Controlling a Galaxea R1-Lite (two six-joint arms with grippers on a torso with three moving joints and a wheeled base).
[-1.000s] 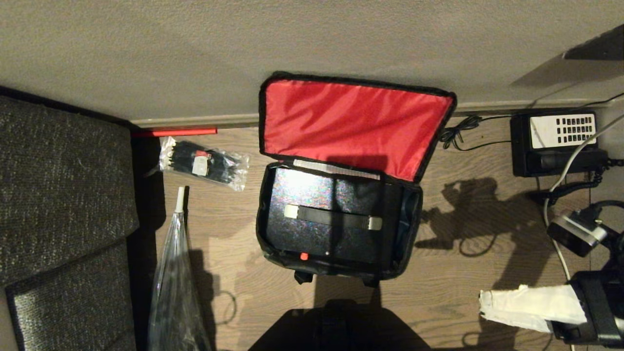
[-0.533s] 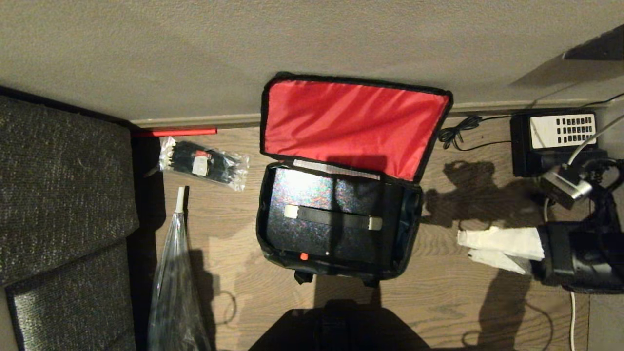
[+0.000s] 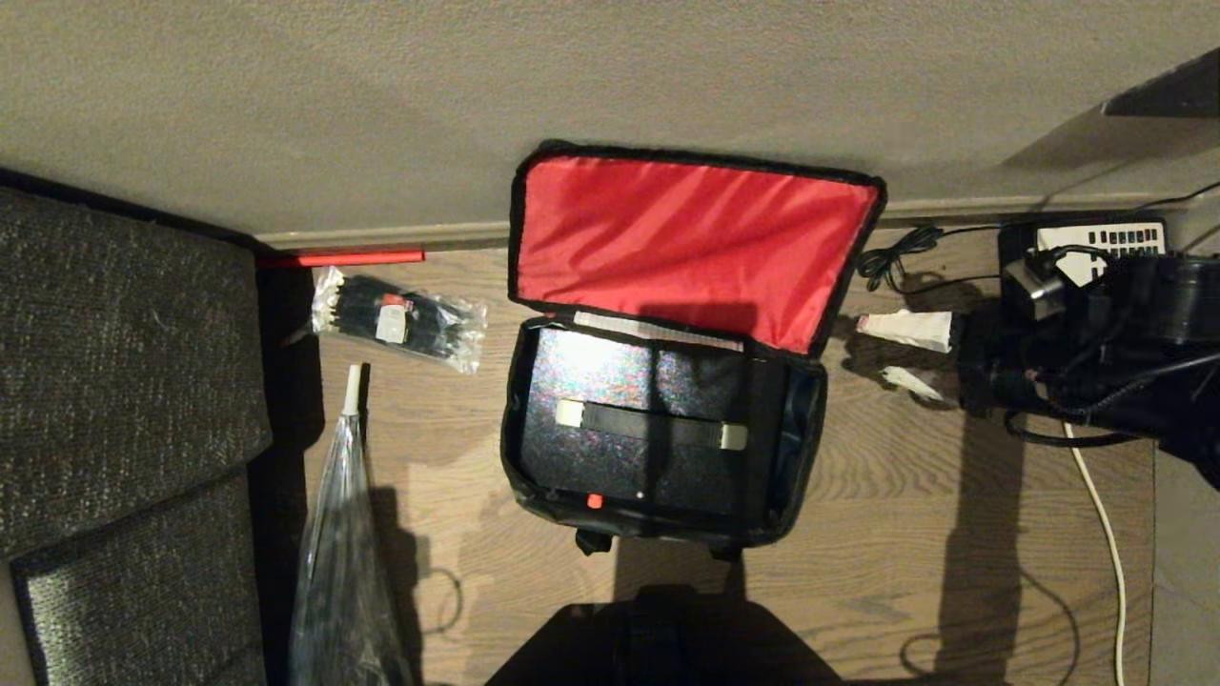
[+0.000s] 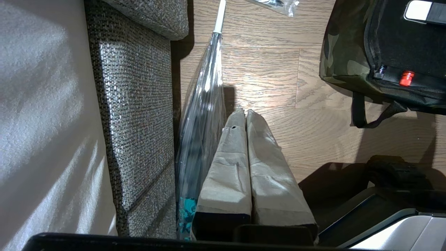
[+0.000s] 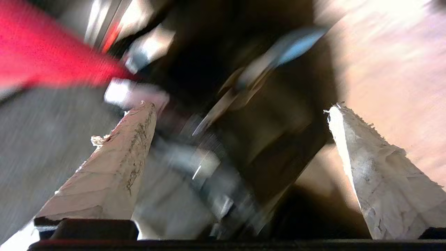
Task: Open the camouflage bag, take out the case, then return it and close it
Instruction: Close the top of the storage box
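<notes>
Right tool (image 3: pixel 882 353) now nearer the camouflage bag (image 3: pixel 667 419), fingers spread.

We see the camouflage bag (image 3: pixel 658 519) in soft cloth, its lid lining (image 3: pixel 686 243) smooth red fabric with a slight sheen. The case (image 3: pixel 629 419) looks finely grained and sparkly. The floor (image 3: pixel 886 553) is matt wood grain, the sofa (image 3: pixel 114 381) coarse weave, the packet of ties (image 3: pixel 400 319) glossy clear plastic.

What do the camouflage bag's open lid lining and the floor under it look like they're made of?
The lid lining looks like thin red nylon-type fabric: soft creases and a slight sheen. The floor looks like wood planks or wood-look laminate: grain lines and plank seams show, and which it is cannot be told.
</notes>
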